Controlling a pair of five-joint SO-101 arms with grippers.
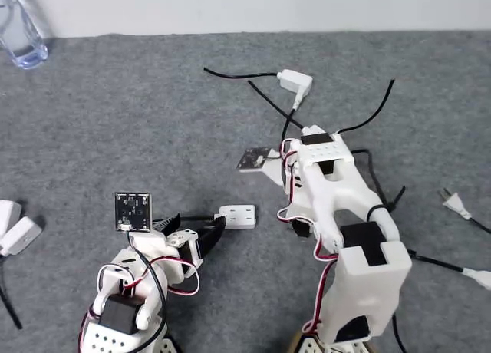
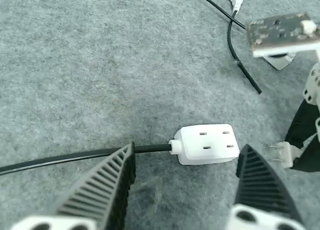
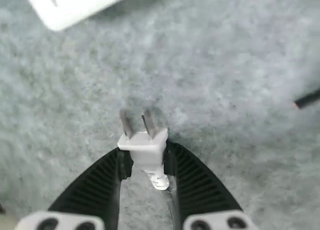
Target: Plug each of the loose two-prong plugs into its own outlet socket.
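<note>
Clamped by its body in the right gripper, a white two-prong plug is held prongs forward over the grey felt, just beside a white outlet socket flanked by the wide-spread left gripper, while another loose plug is seen well apart.

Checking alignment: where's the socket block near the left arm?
In the left wrist view the socket block lies on the mat between the open left pincer's fingers, beside the right pincer's plug.
</note>
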